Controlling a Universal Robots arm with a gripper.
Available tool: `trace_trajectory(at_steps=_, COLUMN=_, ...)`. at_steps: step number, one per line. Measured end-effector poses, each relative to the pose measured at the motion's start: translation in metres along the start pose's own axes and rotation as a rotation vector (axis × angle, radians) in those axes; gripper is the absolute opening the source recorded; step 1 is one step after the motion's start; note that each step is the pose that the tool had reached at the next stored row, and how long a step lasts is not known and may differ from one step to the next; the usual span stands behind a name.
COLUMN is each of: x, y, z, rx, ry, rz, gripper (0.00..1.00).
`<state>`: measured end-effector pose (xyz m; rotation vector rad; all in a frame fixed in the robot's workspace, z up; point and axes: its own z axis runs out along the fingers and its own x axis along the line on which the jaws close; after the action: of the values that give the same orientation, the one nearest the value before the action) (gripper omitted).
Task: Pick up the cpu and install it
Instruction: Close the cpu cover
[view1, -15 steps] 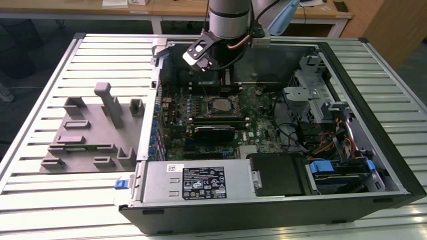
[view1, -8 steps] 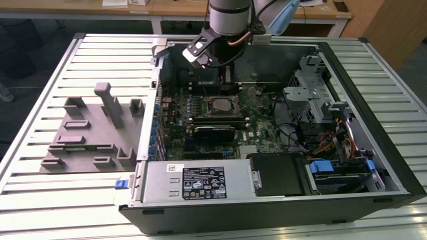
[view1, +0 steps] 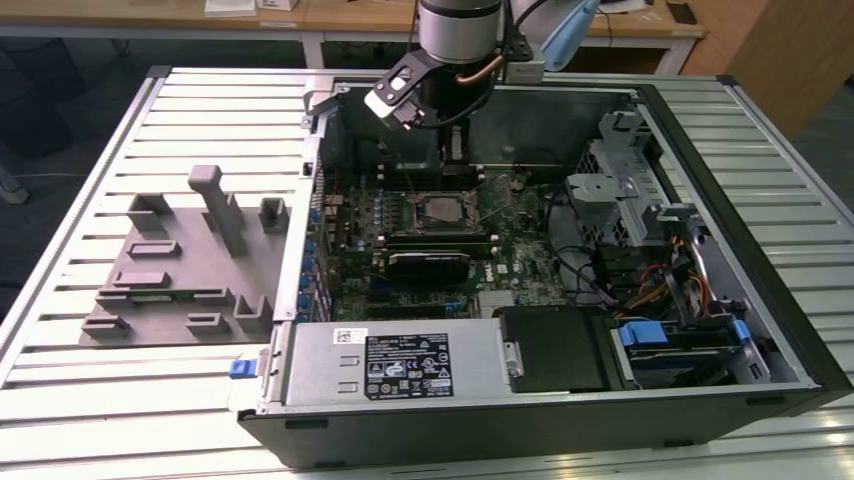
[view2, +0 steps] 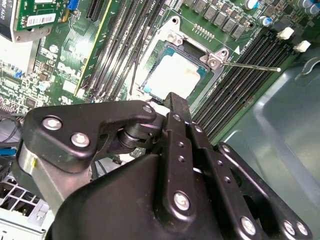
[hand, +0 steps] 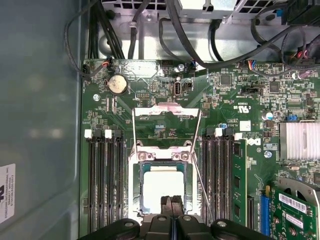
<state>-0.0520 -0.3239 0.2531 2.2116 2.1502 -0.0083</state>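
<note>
Sitting in the socket, the cpu lies below the gripper, its empty fingers pressed together.

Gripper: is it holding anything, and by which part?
Nothing held, as far as shows: the gripper has its fingers pressed together with nothing between them, and the cpu lies flat in the open socket beneath.

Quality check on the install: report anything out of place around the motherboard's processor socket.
The silvery-grey square cpu lies flat and straight in the socket. The socket's metal hinged frame is flipped open and its thin wire lever stands unlatched, so the chip is unclamped. Nothing looks damaged.
</note>
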Motion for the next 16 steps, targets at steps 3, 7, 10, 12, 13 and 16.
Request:
trace_trajectory(at_steps=3, x=0.0, y=0.0, z=0.0, rx=-0.0001, ry=0.0002, rz=0.0, gripper=0.11)
trace_trajectory(at_steps=7, x=0.0, y=0.0023, z=-0.0001, rx=0.0001, ry=-0.0002, rz=0.0, gripper=0.11)
trace_trajectory(at_steps=10, x=0.0002, y=0.0061, z=0.0001, rx=0.0, ry=-0.0001, rz=0.0, gripper=0.11)
trace_trajectory(at_steps=12, x=0.0003, y=0.0089, z=0.0002, rx=0.0, ry=-0.0001, rz=0.0, gripper=0.11)
trace_trajectory(at_steps=13, x=0.0003, y=0.0105, z=0.0003, rx=0.0, ry=0.0, rz=0.0, gripper=0.11)
trace_trajectory(at_steps=16, x=0.0005, y=0.0157, z=0.0004, rx=0.0, ry=0.0, rz=0.0, gripper=0.11)
